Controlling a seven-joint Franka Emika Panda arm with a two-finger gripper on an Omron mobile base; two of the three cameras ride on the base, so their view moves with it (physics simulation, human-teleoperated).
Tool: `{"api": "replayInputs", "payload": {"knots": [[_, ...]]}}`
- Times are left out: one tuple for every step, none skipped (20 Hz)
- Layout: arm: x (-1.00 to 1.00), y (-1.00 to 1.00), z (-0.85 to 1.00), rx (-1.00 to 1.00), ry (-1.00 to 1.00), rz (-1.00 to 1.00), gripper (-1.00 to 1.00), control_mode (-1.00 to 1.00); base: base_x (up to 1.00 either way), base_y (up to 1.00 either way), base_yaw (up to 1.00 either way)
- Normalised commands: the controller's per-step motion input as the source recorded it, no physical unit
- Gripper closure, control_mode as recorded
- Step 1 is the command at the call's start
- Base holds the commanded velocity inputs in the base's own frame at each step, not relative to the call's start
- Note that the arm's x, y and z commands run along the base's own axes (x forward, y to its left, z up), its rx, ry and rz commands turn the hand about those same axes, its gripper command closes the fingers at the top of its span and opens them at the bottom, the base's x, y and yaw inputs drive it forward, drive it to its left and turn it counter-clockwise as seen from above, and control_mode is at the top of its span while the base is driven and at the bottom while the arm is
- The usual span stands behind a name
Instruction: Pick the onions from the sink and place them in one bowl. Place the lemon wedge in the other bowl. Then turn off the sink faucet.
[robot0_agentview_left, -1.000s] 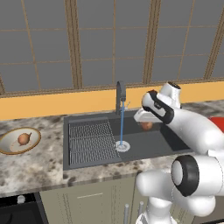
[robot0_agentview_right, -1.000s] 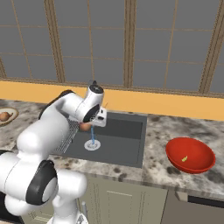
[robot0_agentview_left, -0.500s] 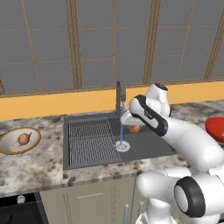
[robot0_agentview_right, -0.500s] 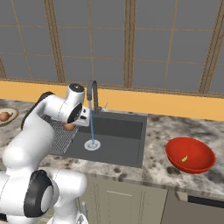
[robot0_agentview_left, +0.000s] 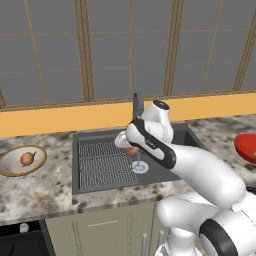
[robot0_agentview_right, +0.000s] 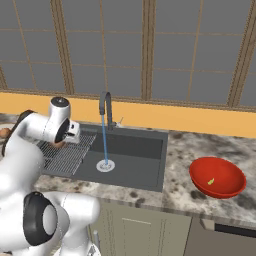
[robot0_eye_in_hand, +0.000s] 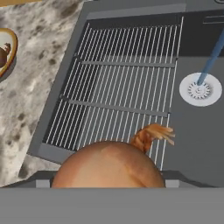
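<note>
Orange-brown onions number two: one (robot0_eye_in_hand: 109, 165) gripped in the tool (robot0_agentview_left: 131, 148) over the sink (robot0_agentview_left: 100, 185), one (robot0_agentview_left: 27, 158) in the beige bowl (robot0_agentview_left: 9, 168).

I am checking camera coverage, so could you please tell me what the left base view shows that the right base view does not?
The left base view has the beige bowl with one onion in it. The right base view has the lemon wedge lying in the red bowl. Both share the sink, its running faucet and the rack.
</note>
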Motion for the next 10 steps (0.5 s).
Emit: {"api": "replayInputs", "payload": {"knots": [[0.0,0.88,0.0,0.0,-0.01,0.0,1.0,-1.0,0.0,0.0,0.0],[0.0,0.86,0.0,0.0,0.0,0.0,1.0,-1.0,0.0,0.0,0.0],[0.0,0.88,0.0,0.0,0.0,0.0,1.0,-1.0,0.0,0.0,0.0],[0.0,0.88,0.0,0.0,-0.01,0.0,1.0,-1.0,0.0,0.0,0.0],[0.0,0.86,0.0,0.0,0.0,0.0,1.0,-1.0,0.0,0.0,0.0],[0.0,0.86,0.0,0.0,-0.01,0.0,1.0,-1.0,0.0,0.0,0.0],[0.0,0.85,0.0,0.0,-0.02,0.0,1.0,-1.0,0.0,0.0,0.0],[0.0,0.85,0.0,0.0,-0.02,0.0,1.0,-1.0,0.0,0.0,0.0],[0.0,0.86,0.0,-0.01,-0.01,0.0,1.0,-1.0,0.0,0.0,0.0],[0.0,0.86,0.0,-0.01,-0.02,0.0,1.0,-1.0,0.0,0.0,0.0]]}}
